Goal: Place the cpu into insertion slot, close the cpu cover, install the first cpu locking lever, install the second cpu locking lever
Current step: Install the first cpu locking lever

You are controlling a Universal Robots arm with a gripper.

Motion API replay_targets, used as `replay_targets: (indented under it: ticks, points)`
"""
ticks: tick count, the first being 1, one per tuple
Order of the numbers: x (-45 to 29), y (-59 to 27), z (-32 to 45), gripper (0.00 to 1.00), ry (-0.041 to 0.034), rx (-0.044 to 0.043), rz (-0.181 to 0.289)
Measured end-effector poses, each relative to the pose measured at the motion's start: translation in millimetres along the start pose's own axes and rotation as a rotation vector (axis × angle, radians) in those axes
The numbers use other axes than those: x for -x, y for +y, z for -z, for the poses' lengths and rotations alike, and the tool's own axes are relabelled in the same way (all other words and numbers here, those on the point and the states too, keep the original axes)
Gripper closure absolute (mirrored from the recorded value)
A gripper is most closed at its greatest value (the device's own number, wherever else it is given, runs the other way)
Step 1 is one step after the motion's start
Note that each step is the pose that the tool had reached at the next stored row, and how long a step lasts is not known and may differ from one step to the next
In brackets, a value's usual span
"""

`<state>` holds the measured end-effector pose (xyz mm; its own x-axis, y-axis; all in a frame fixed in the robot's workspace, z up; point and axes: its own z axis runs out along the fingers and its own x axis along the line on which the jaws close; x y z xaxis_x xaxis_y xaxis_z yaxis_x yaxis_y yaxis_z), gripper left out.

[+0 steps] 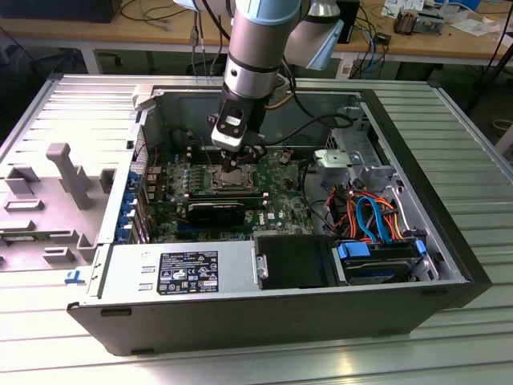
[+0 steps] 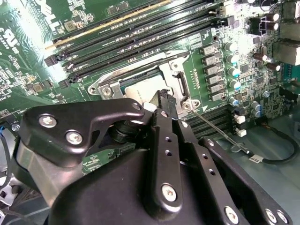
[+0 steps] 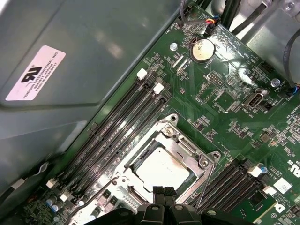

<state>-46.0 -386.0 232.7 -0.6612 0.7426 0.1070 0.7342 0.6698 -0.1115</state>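
While you watched, things stood thus:
Gripper [image 3: 158, 191]: fingertips pinched together, nothing between them, at the socket's edge.
Cpu [image 3: 161, 168]: seated in the insertion slot [image 3: 183, 140], lower centre of frame.
Cpu cover [image 3: 199, 159]: closed over it.

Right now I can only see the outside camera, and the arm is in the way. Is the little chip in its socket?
Observer: Yes. In the first wrist view the cpu lies flat inside the insertion slot.
Operator: Is the metal lid down on it?
Observer: The cpu cover looks flat, framing the chip through its window.
Operator: Where are the robot's fingers?
Observer: The gripper hangs at the socket's edge, tips together, with nothing between them.
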Motion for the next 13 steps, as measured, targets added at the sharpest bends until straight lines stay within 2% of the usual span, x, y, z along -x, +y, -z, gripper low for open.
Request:
replay_targets:
  ticks: [13]
  points:
    - [0.0, 0.0, 0.0, 0.89, -0.0042, -0.0040, 0.038]
